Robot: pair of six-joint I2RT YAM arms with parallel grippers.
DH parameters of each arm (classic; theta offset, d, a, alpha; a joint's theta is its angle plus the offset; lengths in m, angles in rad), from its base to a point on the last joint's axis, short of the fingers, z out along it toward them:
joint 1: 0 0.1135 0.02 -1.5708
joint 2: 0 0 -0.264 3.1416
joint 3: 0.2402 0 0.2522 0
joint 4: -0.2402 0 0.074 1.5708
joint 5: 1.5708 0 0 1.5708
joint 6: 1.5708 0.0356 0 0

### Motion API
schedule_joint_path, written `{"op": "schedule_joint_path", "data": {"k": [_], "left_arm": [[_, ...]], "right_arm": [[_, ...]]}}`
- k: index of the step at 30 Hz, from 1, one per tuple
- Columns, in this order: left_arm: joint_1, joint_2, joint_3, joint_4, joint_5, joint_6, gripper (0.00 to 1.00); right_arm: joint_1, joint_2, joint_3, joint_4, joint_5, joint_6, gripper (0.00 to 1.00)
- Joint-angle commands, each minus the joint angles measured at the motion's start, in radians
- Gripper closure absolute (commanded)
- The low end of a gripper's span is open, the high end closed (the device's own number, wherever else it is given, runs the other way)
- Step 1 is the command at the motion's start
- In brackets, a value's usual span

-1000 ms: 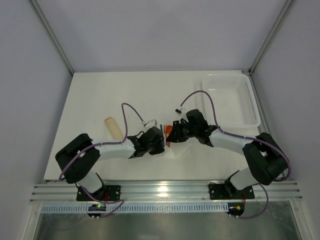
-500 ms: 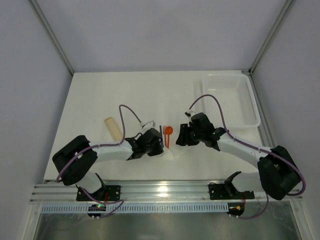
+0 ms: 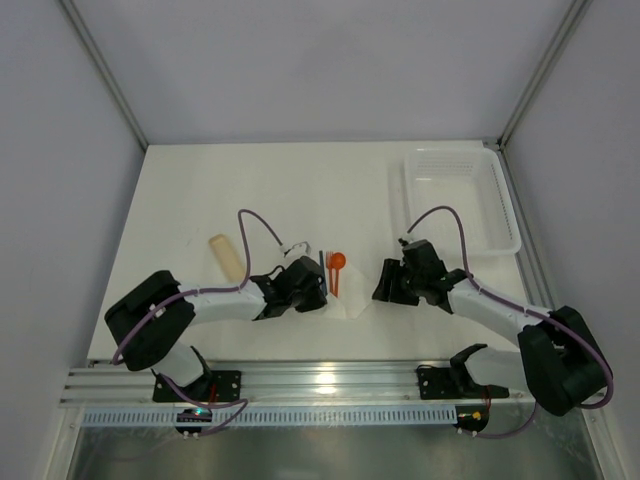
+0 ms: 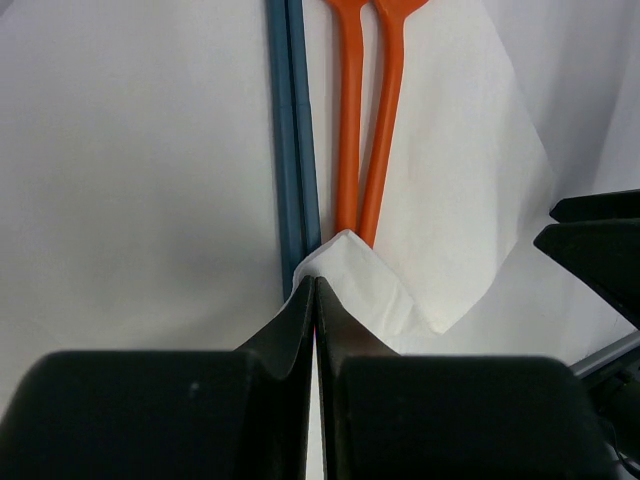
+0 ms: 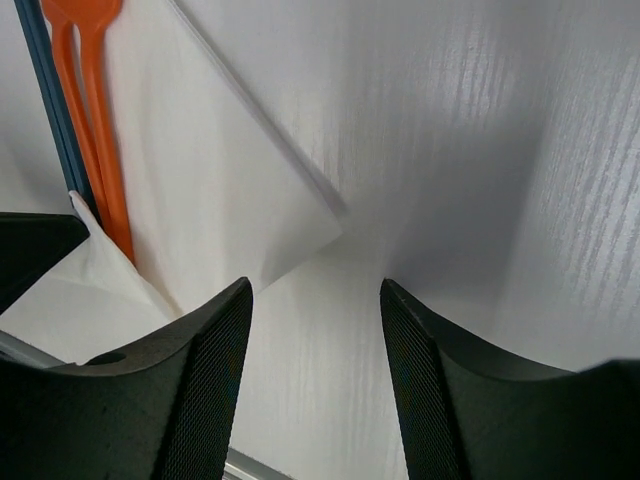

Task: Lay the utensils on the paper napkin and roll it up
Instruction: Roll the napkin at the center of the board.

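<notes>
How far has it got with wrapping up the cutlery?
Done: the orange utensils lie on the paper napkin. In hand: the left claw is shut on a folded-up napkin corner; the right claw is open, holding nothing. Left: the rolling itself, and perhaps the tan stick lying off the napkin.

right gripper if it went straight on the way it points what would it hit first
Probably a corner of the paper napkin, just ahead of the open right gripper; depth is unclear, so maybe the table first.
</notes>
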Motion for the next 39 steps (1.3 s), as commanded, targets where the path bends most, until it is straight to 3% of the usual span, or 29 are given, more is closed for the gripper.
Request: {"op": "schedule_joint_path", "data": {"k": [1,9,20,27,39], "left_arm": [[0.003,-0.012,-0.017,-0.029,-0.009,0.006,1.0],[0.002,-0.015,-0.014,-0.034,-0.009,0.006,1.0],[0.002,-0.021,-0.017,-0.034,-0.011,0.004,1.0],[0.002,-0.023,-0.013,-0.04,-0.011,0.009,1.0],[0.002,-0.027,-0.01,-0.052,-0.015,0.011,1.0]], "right_arm": [[-0.011,-0.014,-0.032,0.076,-0.039,0.029,0.41],[-0.069,0.072,-0.099,0.302,-0.122,0.117,0.45],[-0.091,0.117,-0.15,0.423,-0.2,0.155,0.6],[-0.091,0.129,-0.136,0.466,-0.279,0.127,0.59],[-0.091,0.035,-0.133,0.426,-0.299,0.088,0.48]]}}
